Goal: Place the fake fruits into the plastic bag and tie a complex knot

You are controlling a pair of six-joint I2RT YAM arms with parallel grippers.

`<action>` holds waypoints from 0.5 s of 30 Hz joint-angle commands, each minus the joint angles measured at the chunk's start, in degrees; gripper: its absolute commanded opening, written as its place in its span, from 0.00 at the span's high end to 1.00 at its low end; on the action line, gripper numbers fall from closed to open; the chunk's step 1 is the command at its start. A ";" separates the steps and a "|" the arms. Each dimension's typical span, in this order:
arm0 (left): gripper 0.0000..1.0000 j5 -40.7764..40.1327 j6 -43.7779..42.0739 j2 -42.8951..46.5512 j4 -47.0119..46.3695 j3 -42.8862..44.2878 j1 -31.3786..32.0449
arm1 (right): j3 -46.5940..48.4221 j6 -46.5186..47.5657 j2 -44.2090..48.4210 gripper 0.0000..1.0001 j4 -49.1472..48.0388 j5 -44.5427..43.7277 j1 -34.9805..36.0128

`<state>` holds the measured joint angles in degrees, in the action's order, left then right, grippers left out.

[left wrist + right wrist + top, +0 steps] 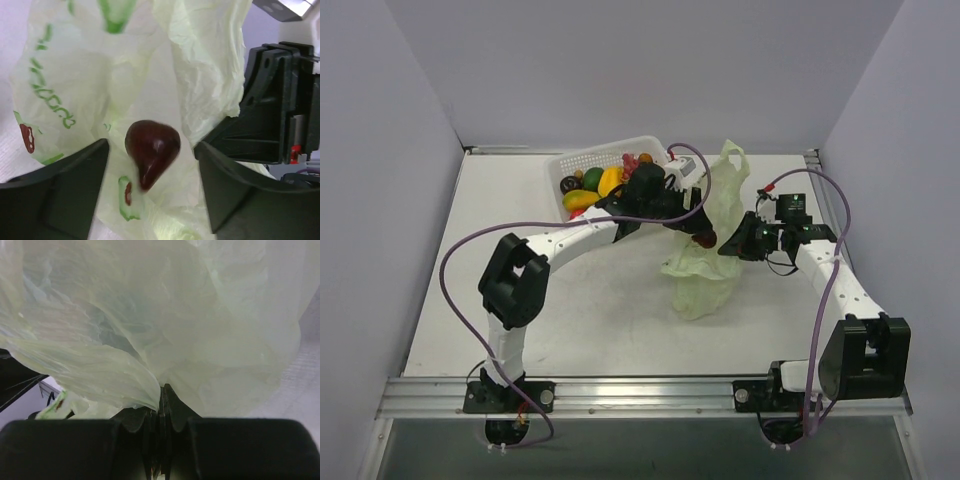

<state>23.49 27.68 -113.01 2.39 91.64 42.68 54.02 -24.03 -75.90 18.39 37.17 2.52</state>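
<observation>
Dark red fruit (152, 155), glossy and tapered, sits between the fingers of the left gripper (151, 144), which stand apart and touch it on neither side; whether it rests on film or is in mid-air cannot be told. Beneath the fingers gapes the bag (200, 60). The fruit is judged hard, light and slick: best taken across its wide belly, not the narrow end. The bag is thin, limp, crinkled film, likely to slip or tear; take it at a gathered edge or handle loop. Beside this hand, the right gripper (161, 400) is pinched flat on a fold of film. Behind, a basket (610, 160) holds the other fruits (595, 185).
</observation>
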 commanded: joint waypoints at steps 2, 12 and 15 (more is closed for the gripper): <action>0.09 1.47 -1.75 2.52 -1.25 3.81 -0.49 | -1.19 2.06 2.33 1.00 -0.46 -0.25 -0.50; 0.08 8.96 -5.80 15.27 -0.28 -3.64 -13.48 | -0.32 2.50 2.86 1.00 -0.38 -1.04 -0.68; 0.11 0.09 -9.39 14.49 3.49 -3.83 -17.36 | -0.14 2.85 3.21 1.00 -0.37 -1.31 -0.68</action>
<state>29.54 21.85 -98.85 3.70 89.10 28.82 52.93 -22.35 -75.11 18.17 36.53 2.22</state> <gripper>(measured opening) 0.900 0.029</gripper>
